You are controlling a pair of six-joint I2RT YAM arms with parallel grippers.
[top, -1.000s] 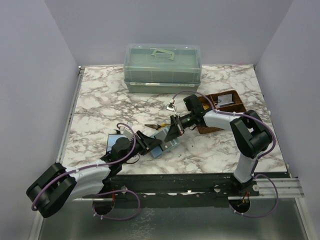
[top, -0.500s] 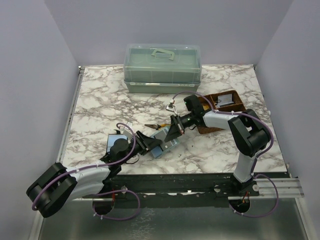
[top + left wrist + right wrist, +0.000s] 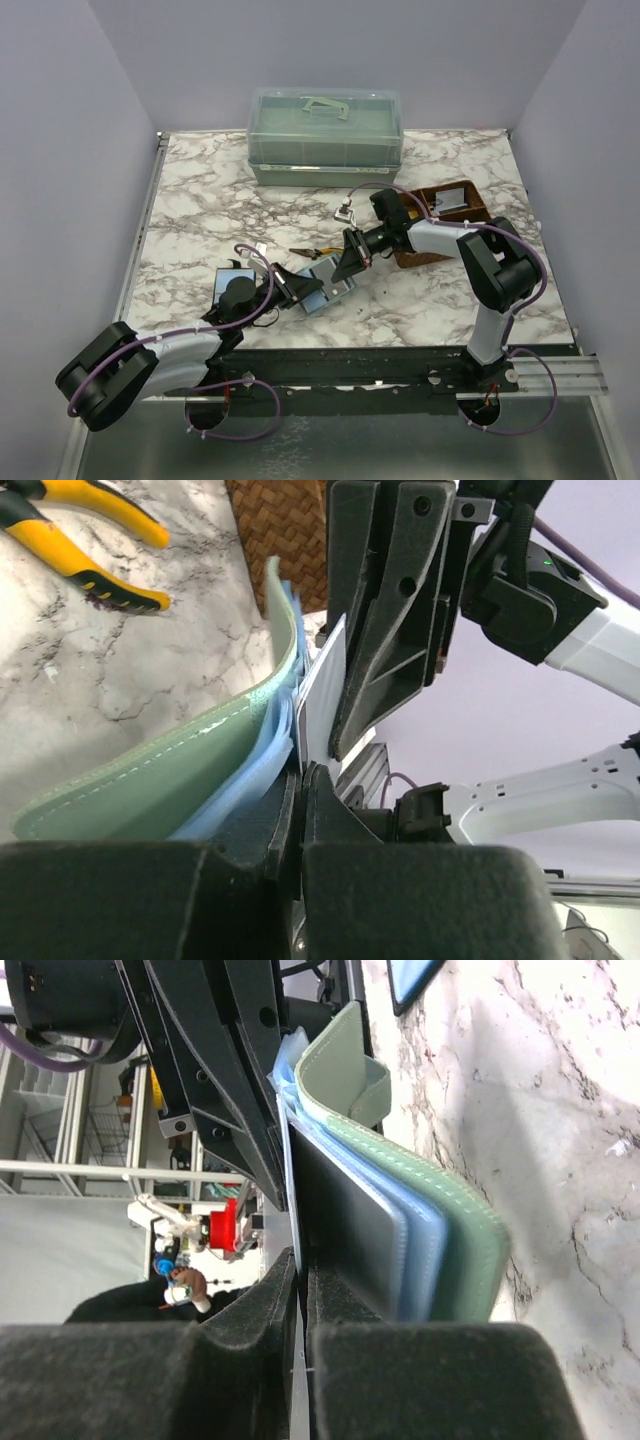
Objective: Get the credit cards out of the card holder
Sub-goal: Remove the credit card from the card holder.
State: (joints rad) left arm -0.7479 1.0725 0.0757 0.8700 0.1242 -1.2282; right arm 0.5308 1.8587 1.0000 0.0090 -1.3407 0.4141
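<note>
- Left gripper [image 3: 298, 291]: clamped on the near end of the card holder [image 3: 328, 283], which is held roughly flat above the near centre of the table [image 3: 200, 220].
- Card [image 3: 322, 692]: pale, standing proud of the holder's leaves.
- Right gripper [image 3: 347, 266]: closed on that card.
- Risk: a skewed pull could bend the card. A tight pocket could drag the holder out of the left grip.
- Writing: none legible.

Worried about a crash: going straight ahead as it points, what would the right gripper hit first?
The card holder, whose card it pinches; just beyond, the left gripper clamping the far end, though depth is unclear.
</note>
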